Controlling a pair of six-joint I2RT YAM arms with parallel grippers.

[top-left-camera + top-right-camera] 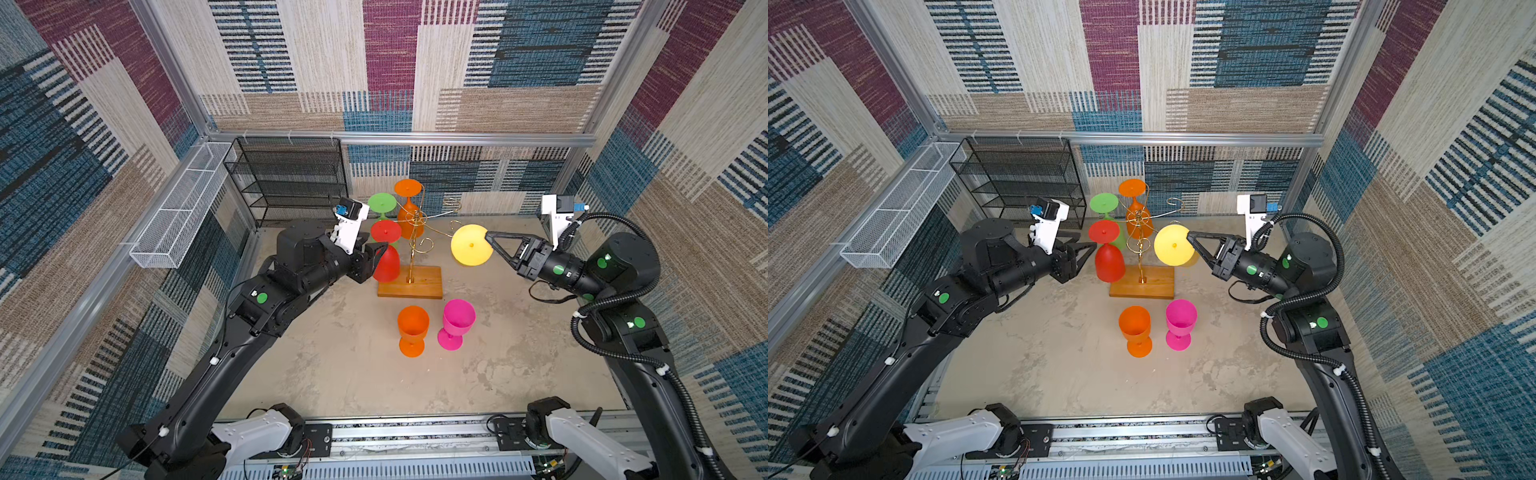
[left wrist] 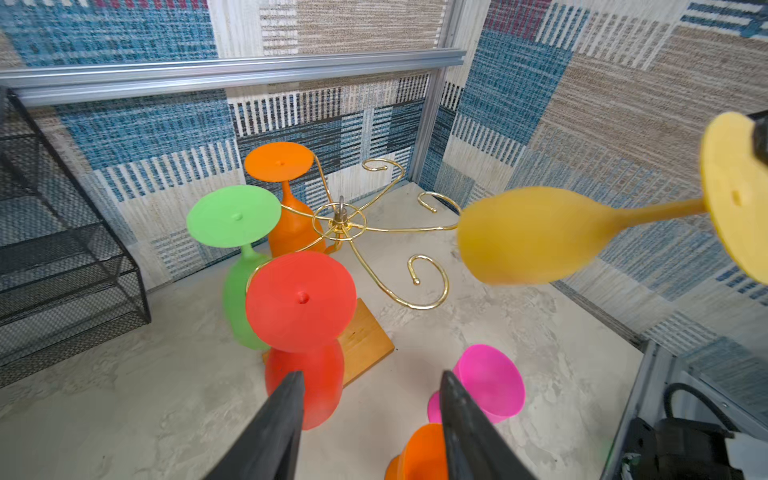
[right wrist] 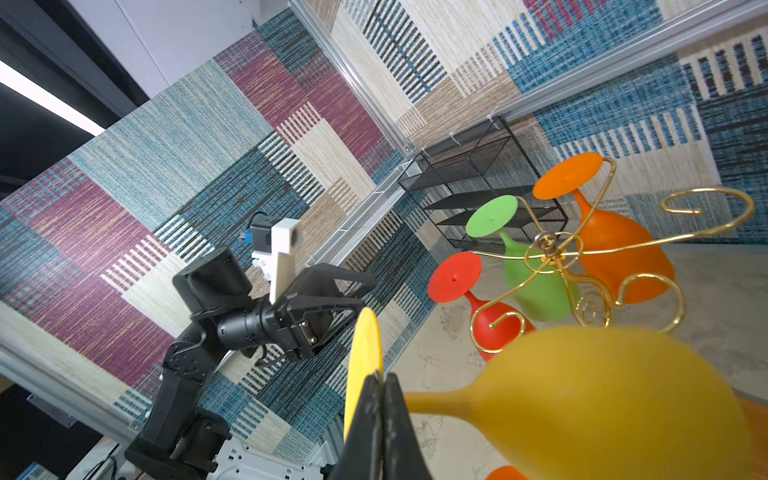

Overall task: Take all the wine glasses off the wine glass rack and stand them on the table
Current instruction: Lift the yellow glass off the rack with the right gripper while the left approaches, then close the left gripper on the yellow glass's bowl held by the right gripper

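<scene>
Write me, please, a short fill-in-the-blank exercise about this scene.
The right gripper is shut on the foot of the ____ wine glass.
The green glass hangs ____ down on the wine glass rack.
The open left gripper is nearest the hanging ____ glass.
Beside the upright orange glass stands a ____ one.
Missing: yellow; upside; red; pink.

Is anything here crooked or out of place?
The yellow glass lies sideways in mid-air beside the gold rack, pinched by its foot's edge in the right tool. Nothing looks spilled or broken.

Left arm [image 1: 195,382] reaches in, jaws parted; right arm [image 1: 619,328] jaws pinched tight.
</scene>
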